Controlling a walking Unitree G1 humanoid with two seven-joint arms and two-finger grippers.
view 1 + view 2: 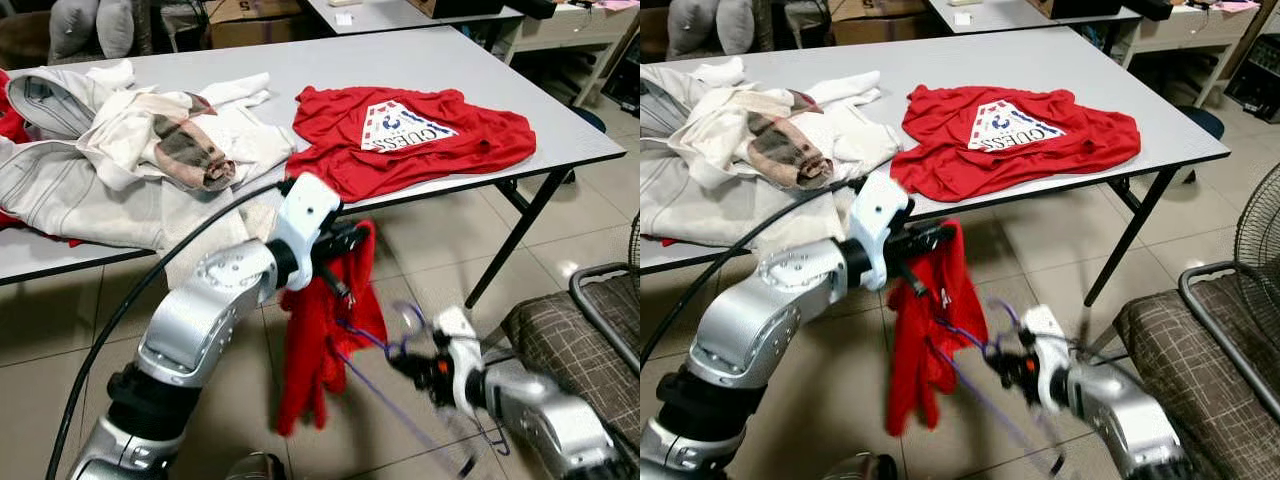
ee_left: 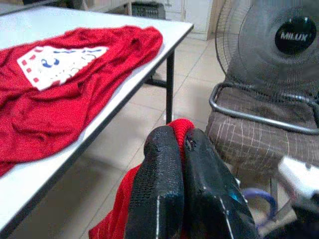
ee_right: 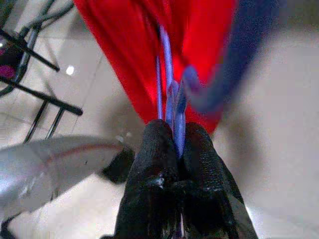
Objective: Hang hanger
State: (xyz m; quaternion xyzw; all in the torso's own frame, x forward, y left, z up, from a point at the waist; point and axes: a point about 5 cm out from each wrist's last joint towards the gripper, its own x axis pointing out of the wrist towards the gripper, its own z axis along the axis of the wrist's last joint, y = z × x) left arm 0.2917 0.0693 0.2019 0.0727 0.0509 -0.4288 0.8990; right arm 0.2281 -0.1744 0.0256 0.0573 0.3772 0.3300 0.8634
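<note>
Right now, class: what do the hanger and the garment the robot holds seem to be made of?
Hanger: thin purple wire, probably plastic-coated metal, judging by its slim glossy strands. Hanging red garment: soft matte knit fabric, likely cotton; it drapes limply in folds from the left gripper.

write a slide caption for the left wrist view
Left tool shut on hanging red garment, beside table.

Head stereo pair looks forward-down over table [image 1: 520, 110] edge and floor; each wrist camera sights close along its own fingers, all sharing the hanging red garment [image 1: 320, 350].
</note>
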